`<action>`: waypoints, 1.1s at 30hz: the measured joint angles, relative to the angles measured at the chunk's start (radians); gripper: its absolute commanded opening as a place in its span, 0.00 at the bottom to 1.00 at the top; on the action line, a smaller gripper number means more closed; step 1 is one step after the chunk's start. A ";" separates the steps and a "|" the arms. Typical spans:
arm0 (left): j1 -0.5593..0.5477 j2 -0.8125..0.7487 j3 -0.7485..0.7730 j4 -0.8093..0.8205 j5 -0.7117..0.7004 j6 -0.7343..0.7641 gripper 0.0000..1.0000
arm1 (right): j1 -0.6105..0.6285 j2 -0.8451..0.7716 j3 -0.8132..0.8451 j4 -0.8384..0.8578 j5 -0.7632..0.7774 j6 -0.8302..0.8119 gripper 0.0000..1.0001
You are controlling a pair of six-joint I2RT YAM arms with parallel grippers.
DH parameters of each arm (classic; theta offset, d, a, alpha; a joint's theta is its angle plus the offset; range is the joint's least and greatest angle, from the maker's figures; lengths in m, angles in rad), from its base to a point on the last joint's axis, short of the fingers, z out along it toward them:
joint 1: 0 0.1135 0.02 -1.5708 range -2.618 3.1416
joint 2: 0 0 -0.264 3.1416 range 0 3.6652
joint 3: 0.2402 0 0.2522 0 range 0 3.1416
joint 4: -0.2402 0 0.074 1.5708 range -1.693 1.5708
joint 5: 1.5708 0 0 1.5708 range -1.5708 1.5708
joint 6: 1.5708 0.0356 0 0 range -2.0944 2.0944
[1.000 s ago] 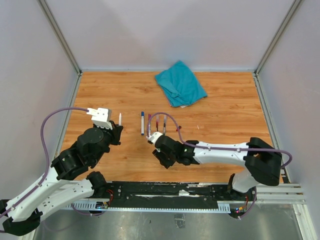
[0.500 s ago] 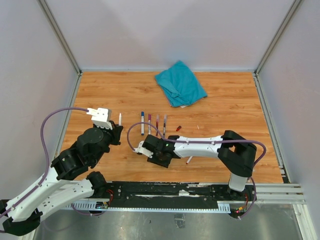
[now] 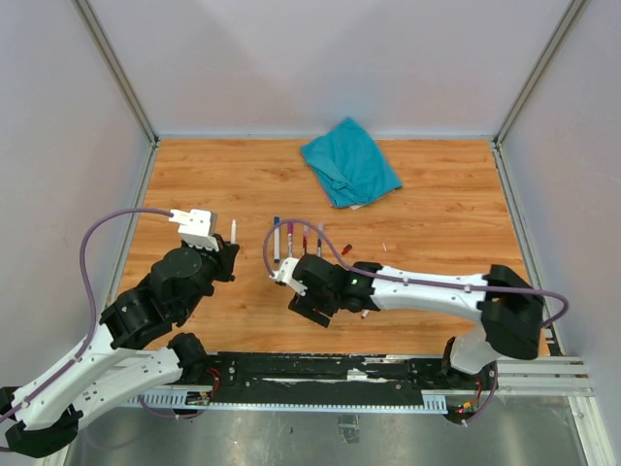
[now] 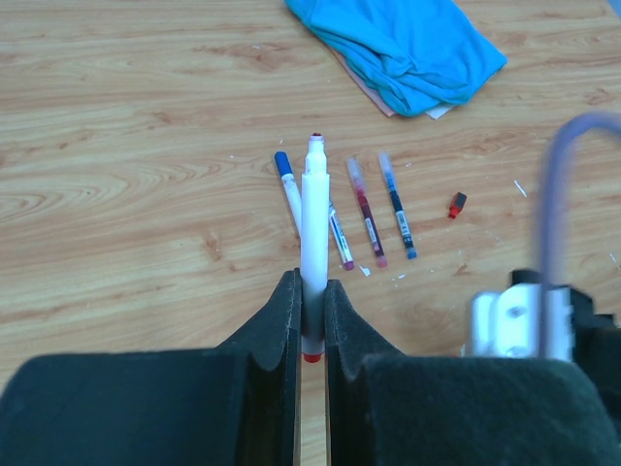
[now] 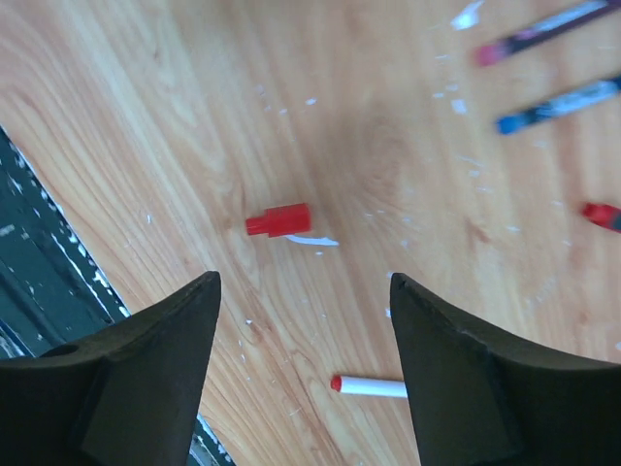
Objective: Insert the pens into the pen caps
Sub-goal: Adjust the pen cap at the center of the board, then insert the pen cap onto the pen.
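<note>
The left end effector (image 4: 310, 283) is pinched shut on a white pen (image 4: 312, 209), its two dark fingers (image 4: 277, 320) pressed against the lower part of the barrel. The pen stands up out of the grip, with a red tip at its far end and a red butt showing just below the fingers. In the top view this end effector (image 3: 227, 254) hangs over the left half of the desk (image 3: 194, 175), with the pen (image 3: 234, 230) pointing away from the arm bases.

The right end effector (image 5: 303, 286) is spread wide and carries nothing. Its wrist view looks down on a red cap (image 5: 277, 220) lying alone on the wood in line with the gap between the fingers (image 5: 146, 388) and touching neither. Nearer the right finger lies a loose pen (image 5: 371, 387), white with a red tip. From above, this end effector (image 3: 315, 303) sits low over the desk near the front edge, close to the middle, and the loose pen (image 3: 366, 313) shows just to its right.

Beyond both end effectors a row of pens (image 4: 366, 209) lies side by side on the desk, four in all: one with a blue end, then purple, dark red and blue ones. In the top view the row (image 3: 290, 238) is between the two end effectors and slightly farther back. A second red cap (image 4: 456, 204) rests just right of the row.

A teal cloth (image 3: 349, 160) lies crumpled at the far side of the desk, well apart from the pens.
</note>
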 measured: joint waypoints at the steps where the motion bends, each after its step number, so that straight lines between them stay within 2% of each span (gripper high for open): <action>1: 0.000 0.002 0.000 0.000 0.000 0.000 0.00 | 0.000 -0.036 -0.011 0.016 0.018 0.025 0.72; 7: 0.000 0.007 0.000 0.000 0.000 0.000 0.01 | 0.000 -0.209 -0.094 0.112 0.156 0.281 0.74; 15: 0.000 0.007 0.000 0.000 0.001 0.000 0.01 | 0.000 -0.275 -0.209 0.119 0.259 0.794 0.72; 21: 0.000 0.008 0.000 0.000 0.002 0.000 0.00 | 0.000 -0.285 -0.234 0.036 0.303 1.148 0.73; 26: 0.000 0.009 0.000 0.000 0.002 0.000 0.01 | 0.000 -0.213 -0.162 -0.047 0.304 1.304 0.73; 33: 0.000 0.009 0.000 0.000 0.002 0.000 0.00 | 0.000 -0.077 -0.040 -0.108 0.281 1.374 0.73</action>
